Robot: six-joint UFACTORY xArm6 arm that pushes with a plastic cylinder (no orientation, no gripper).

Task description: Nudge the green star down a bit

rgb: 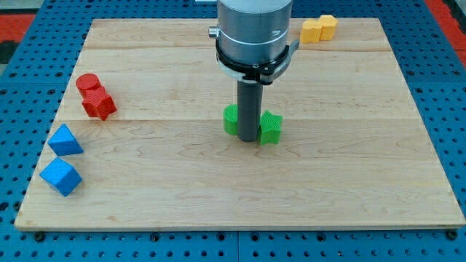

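Observation:
The green star (270, 128) lies near the middle of the wooden board (240, 182), just to the view's right of my rod. A second green block (231, 120) lies at the rod's left, partly hidden, so its shape is unclear. My tip (250, 140) rests on the board between the two green blocks, touching or almost touching both. The rod hides the inner parts of both blocks.
A red cylinder (87, 82) and a red star (98, 104) sit at the view's left. Two blue blocks (65, 140) (60, 177) lie near the lower left edge. Two yellow blocks (319, 28) sit at the top edge.

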